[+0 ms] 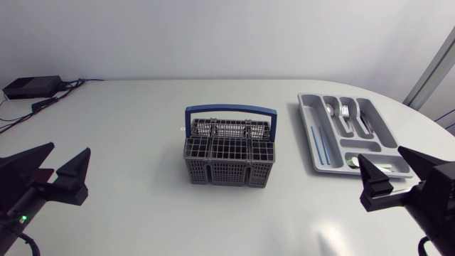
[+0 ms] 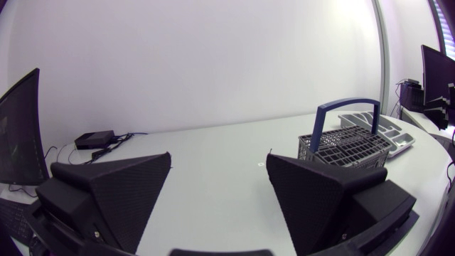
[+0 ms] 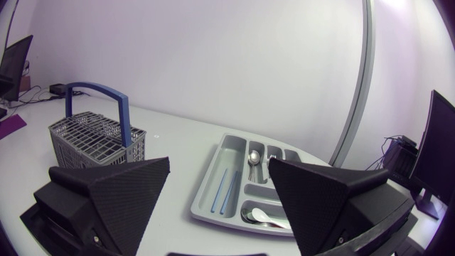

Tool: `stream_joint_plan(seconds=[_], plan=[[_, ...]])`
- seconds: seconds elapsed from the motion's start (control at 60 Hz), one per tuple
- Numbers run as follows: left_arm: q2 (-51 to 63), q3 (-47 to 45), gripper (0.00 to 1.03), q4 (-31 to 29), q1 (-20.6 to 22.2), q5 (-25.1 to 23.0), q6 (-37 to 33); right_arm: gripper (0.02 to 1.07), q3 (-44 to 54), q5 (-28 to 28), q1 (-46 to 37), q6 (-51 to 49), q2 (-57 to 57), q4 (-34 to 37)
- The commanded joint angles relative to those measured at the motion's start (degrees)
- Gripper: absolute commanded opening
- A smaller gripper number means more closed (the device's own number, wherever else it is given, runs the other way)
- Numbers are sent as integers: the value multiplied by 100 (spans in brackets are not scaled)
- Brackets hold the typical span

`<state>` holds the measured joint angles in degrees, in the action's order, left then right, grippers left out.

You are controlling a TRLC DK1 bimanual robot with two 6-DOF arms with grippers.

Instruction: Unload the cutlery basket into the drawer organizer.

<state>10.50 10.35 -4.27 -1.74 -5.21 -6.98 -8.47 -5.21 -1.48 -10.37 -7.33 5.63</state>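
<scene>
Left gripper (image 1: pixel 70 148): fingers apart, holding nothing, near left edge of table (image 1: pixel 128 128), well apart from basket (image 1: pixel 227 171).
Right gripper (image 1: pixel 379 153): fingers apart, holding nothing, near right, just beside the organizer's (image 1: pixel 305 121) near end.
Basket: mid table, upright, handle (image 1: pixel 230 111) standing up over the far side.
Basket contents: I couldn't tell if any cutlery was left under the grid top.
Organizer: far right, already holding a spoon (image 1: pixel 332 112), fork (image 1: pixel 345 114) and blue sticks (image 1: pixel 319 142).
Risk 1: broad fingers probably wouldn't fit the grid cells well, so a piece might get a poor grip and drop.
Risk 2: I judged a reach could snag the handle and drag or tip the light basket.
Risk 3: the right arm might clip the organizer while swinging out and shove it.
Risk 4: both arms over the basket could collide.
</scene>
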Motion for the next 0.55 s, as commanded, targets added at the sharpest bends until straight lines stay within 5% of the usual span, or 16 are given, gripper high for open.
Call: stream_joint_plan(seconds=[0.0, 0.533], plan=[[-259, -315, 98, 156, 64, 119, 288, 102, 281, 145, 65, 402, 194, -184], [-1050, -1035, 98, 427, 174, 521, 698, 102, 847, 521, 148, 1037, 733, -563]])
